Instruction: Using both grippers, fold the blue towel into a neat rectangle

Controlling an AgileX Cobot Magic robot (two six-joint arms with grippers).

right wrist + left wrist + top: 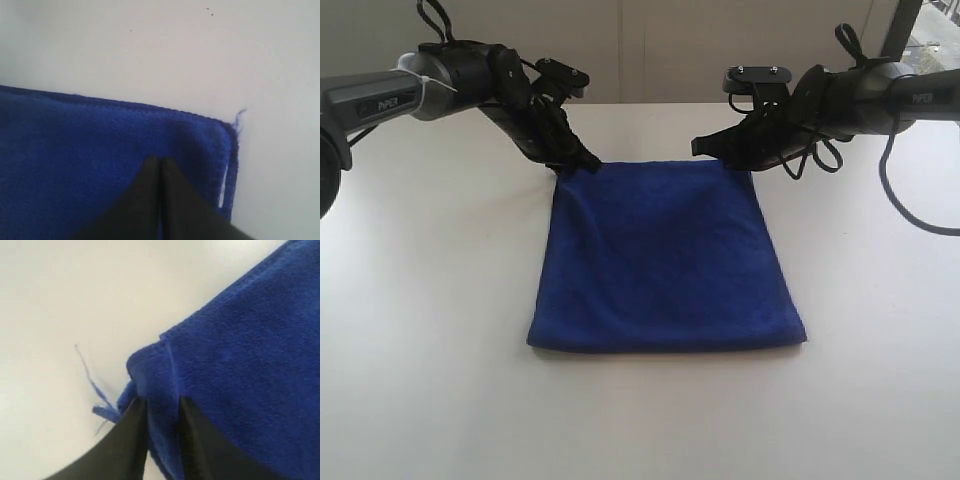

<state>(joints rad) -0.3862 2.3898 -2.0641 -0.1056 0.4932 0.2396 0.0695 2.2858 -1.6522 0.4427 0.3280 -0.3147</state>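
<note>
Exterior view, biggest thing first: white surface [420,350], broad and plain. Lying flat at its middle, blue towel [665,260], squarish in outline, near edge thick and rounded as if doubled over. So, by judgement, one fold already made, with at least one further fold and some squaring-up left. Slightly puckered along the far edge toward the left corner. Reaching in from either side to the two far corners, two black arms [450,75]. Left gripper [162,405]: fingers clamped on a bunched pinch of the far left corner. Right gripper [160,162]: fingers pressed together, tips on or just above the cloth a little inside the far right corner, no cloth seen between them. Probably calls for opening and taking hold there before any two-sided lift. No other object seen in the way of a fold toward the near edge. Smallest: loose blue thread [92,385] trailing from the left corner onto the surface, and a shorter wisp [240,117] at the right corner. Harmless, though liable to snag.
</note>
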